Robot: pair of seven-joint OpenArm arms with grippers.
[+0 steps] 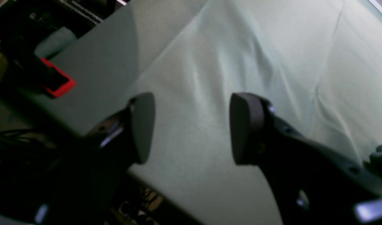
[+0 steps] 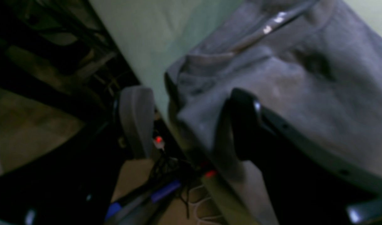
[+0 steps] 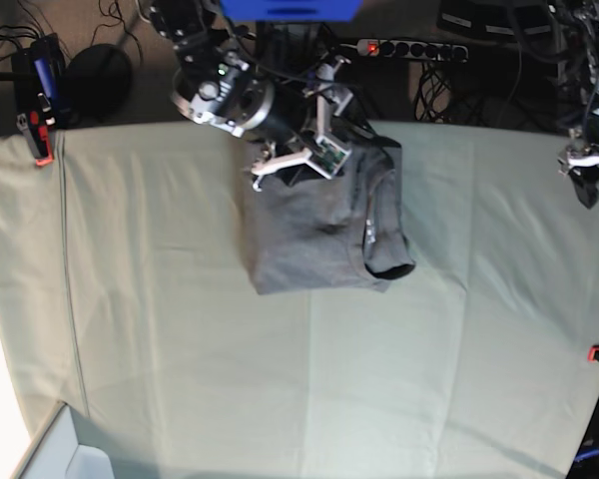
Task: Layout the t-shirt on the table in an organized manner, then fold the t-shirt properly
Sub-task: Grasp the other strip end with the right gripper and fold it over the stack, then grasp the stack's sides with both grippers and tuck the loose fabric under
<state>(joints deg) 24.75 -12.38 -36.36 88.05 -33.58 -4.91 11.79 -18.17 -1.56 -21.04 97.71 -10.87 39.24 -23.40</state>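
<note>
Overhead, we see the t-shirt lying in a rough folded block at the far-middle of the table, its dark collar turned toward the side where the left arm waits. We read its long axis as running from the far edge back toward the middle of the table, though the bundle is close to square.

Our right gripper hangs directly over the garment's far edge, fingers spread wide and released; nothing is pinched between them. From the right wrist camera, one finger sits out past the table edge and the other over the grey cloth, so the shirt's hem lies in the gap between them.

Our left gripper stands well apart, near the table's side edge, fingers parted over bare green cloth and holding nothing; a red clamp shows just off to one side.

We judge the right arm far the nearer, and the coming grasp depends on that hem staying between its fingers.
</note>
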